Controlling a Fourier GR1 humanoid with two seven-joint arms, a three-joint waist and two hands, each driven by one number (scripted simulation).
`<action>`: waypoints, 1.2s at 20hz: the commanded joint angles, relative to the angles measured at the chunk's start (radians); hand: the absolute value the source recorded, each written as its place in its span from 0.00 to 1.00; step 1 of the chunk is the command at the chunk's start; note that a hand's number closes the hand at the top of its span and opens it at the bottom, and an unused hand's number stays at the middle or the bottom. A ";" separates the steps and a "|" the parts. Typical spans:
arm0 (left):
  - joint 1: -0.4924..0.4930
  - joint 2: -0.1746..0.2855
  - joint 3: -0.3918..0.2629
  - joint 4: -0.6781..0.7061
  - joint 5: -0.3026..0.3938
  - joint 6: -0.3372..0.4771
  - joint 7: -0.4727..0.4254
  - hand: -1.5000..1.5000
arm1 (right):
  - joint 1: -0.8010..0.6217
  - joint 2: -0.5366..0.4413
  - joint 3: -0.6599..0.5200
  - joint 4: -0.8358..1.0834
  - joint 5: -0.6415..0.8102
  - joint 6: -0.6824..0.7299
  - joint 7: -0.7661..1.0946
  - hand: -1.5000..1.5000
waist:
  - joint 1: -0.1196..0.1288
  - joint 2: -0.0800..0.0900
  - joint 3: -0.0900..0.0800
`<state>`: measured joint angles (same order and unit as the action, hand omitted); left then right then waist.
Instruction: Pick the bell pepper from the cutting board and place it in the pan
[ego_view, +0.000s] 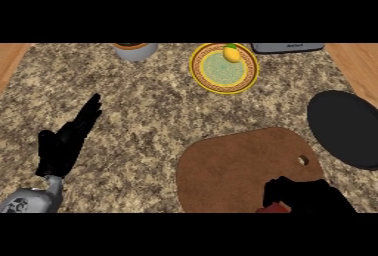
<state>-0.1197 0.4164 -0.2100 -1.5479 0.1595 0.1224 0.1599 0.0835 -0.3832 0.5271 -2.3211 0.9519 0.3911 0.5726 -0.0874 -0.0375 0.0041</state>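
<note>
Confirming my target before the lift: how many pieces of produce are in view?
2. A lemon lies on the yellow plate at the view's top; a red bell pepper, mostly hidden, sits under the right hand on the cutting board. The hand could hide more.

Right hand (308, 196) around red bell pepper (276, 208) over cutting board (229, 165), black pan (347, 130) nearby.

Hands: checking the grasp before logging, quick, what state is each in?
Left hand: open, empty, resting at the left.
Right hand: shut on the red bell pepper.
</note>
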 joint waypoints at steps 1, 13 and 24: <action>0.041 0.010 0.016 -0.010 0.001 -0.003 -0.038 0.50 | 0.120 -0.107 -0.058 -0.263 0.016 -0.107 -0.113 1.00 | -0.009 0.003 0.002; 0.031 -0.008 -0.001 -0.051 -0.004 -0.017 -0.018 0.50 | 0.423 -0.049 -0.403 -0.080 -0.297 -0.498 -0.463 1.00 | 0.035 0.029 0.001; -0.039 -0.056 -0.028 -0.024 -0.050 -0.031 0.010 0.50 | 0.151 -0.145 -0.829 0.615 -0.602 -0.554 -0.896 1.00 | 0.092 0.042 -0.002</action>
<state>-0.1270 0.3923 -0.2259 -1.6078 0.1262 0.0905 0.1706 0.3673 -0.5026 -0.1974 -1.9298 0.4228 -0.1472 -0.2213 -0.0101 -0.0010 0.0027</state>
